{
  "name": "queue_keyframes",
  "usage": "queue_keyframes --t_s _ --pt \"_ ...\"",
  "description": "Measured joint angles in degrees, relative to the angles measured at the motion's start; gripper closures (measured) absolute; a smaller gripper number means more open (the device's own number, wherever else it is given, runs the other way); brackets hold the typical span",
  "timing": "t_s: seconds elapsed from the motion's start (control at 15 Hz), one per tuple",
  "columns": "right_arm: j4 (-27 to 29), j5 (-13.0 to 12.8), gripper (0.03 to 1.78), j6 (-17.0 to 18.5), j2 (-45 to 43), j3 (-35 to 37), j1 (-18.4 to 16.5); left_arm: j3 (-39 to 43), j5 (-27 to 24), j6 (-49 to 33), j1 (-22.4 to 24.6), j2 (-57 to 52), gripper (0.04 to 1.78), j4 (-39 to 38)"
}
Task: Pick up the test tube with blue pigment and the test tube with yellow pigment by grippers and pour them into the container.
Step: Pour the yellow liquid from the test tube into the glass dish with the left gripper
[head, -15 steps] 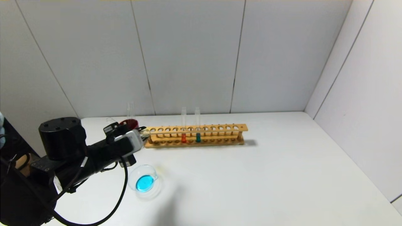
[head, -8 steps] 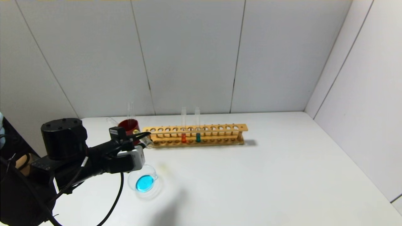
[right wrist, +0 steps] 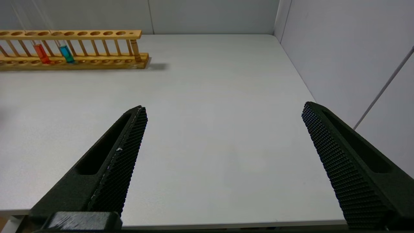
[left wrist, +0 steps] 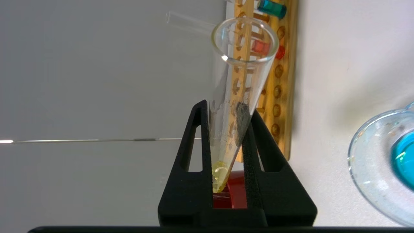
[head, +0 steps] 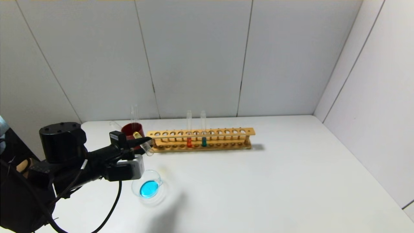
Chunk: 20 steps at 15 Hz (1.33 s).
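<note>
In the head view, the left gripper (head: 142, 142) is raised over the desk's (head: 258, 181) left side, well short of the far edge, with its jaws pinching the test tube with yellow pigment (head: 143, 143). The tube lies tilted, yellow end up toward the dark red cup (head: 132, 128) and mouth pointing down toward the near side, which looks like the start of a pour. The container (head: 148, 187) sits on the desk just nearer than the gripper, already holding a pool of blue liquid; the tube's mouth seems not yet over it, but the arm can probably tip further without coming nearer. The wooden rack (head: 201, 139) runs along the far edge and holds an orange-red tube (head: 189, 141) and a green-teal tube (head: 203, 141). A clear tube (head: 134, 113) stands in the red cup, possibly the emptied blue one, though I cannot tell. In the left wrist view, the black fingers (left wrist: 258, 152) clamp the tube low on its length, close to the yellow tip, leaving the open mouth free to pour; the container's rim (left wrist: 355, 152) lies off to one side. In the right wrist view, the right gripper (right wrist: 223, 155) hangs parked above the desk's near right part, jaws spread wide and holding nothing.
</note>
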Motion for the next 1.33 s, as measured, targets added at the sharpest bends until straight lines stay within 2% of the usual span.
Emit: queue_keyframes --t_s 0.33,0.87,1.13,1.33 --pt "0.0 0.0 0.06 0.0 0.0 0.0 0.0 -1.9 -7.7 8.6 5.2 1.8 1.51 0.0" --pt "0.0 0.0 0.06 0.0 0.0 0.0 0.0 -3.6 -8.3 12.7 6.0 4.4 1.51 0.0" --pt "0.0 0.0 0.06 0.0 0.0 0.0 0.0 -4.5 -11.2 14.3 6.1 5.2 1.51 -0.1" --pt "0.0 0.0 0.06 0.0 0.0 0.0 0.0 -4.7 -14.8 17.5 8.0 5.5 1.51 0.0"
